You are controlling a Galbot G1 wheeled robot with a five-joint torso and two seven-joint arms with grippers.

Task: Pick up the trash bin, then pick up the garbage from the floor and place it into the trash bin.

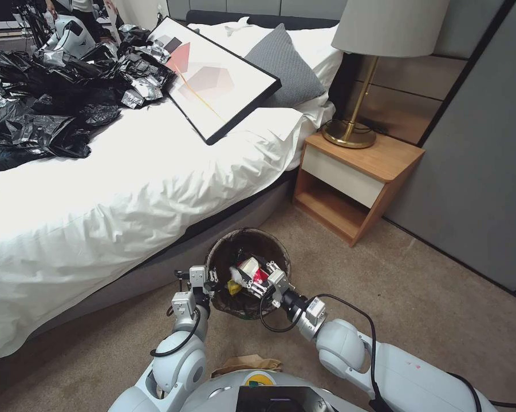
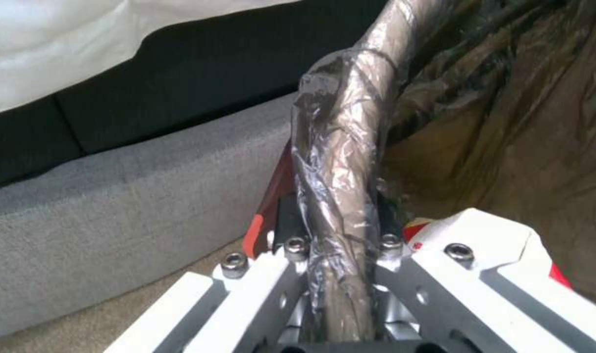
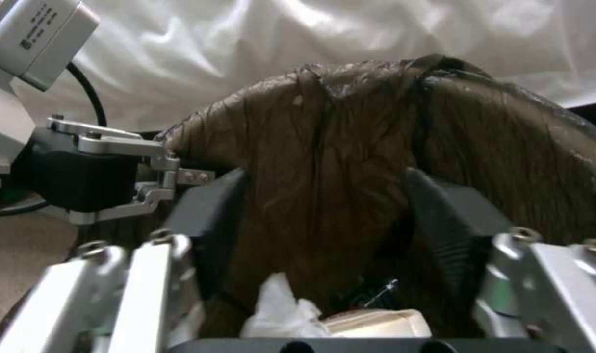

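Now my left gripper (image 1: 206,284) pinches brown-lined rim of small round trash bin (image 1: 220,257); slick liner could slip, tipping bin. Right gripper (image 1: 258,277) jaws spread over mouth, red-white packet (image 1: 252,270) beneath.

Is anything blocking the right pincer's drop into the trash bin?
Nothing visible does. The right pincer is open above the trash bin, litter lying below it; the left pincer clamps the left rim, off to the side.

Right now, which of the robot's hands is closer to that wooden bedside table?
The right hand. It is open over the trash bin, on the side facing the bedside table. The left hand is shut on the bin's rim on the side farther from the table.
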